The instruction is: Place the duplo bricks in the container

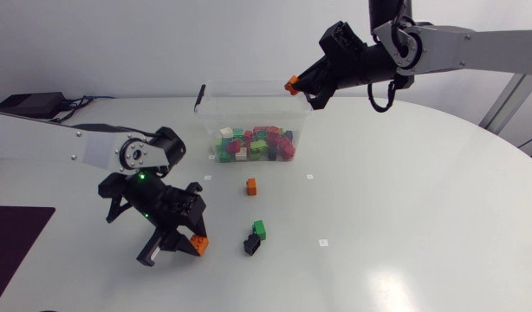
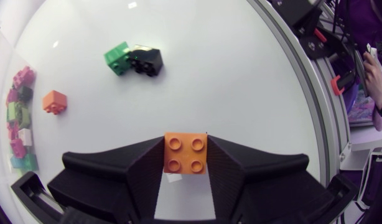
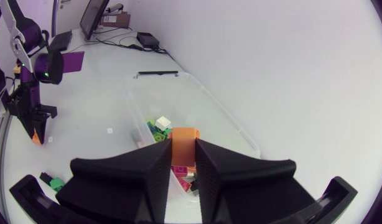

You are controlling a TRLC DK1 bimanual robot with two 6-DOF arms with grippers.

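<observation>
- Head view, near edge of the worktop (image 1: 405, 260), left of middle: the jaws of the left arm (image 1: 41, 139) are closed on an orange brick (image 1: 199, 245). In the left wrist view this brick sits studs-up and square, with one finger against each side face. Whether it is clear of the worktop cannot be told.
- Just beyond, nearer the middle: a green brick (image 1: 259, 229) and a black brick (image 1: 251, 244) lie touching. A loose orange brick (image 1: 251, 185) stands alone between this pair and the container.
- Toward the far edge: the clear container (image 1: 210, 121) is open-topped, with a heap of mixed bricks (image 1: 257, 146) on its floor.
- Farthest: the jaws of the right arm (image 1: 474, 39) grip a second orange brick (image 1: 292, 84), held above the container's far right corner, close over the rim.
- Step in hand, as judged: release of the right arm's brick. It would be done best by shifting the brick inward from the corner, over the middle of the opening. The arm should then lower it toward the heap and only then part the jaws, since a drop near the rim risks a bounce onto the worktop.
- Following step, as judged: the left arm's brick should rise straight up and travel high over the three loose bricks. It should approach the container's near left side only when the right arm is out of the opening.
</observation>
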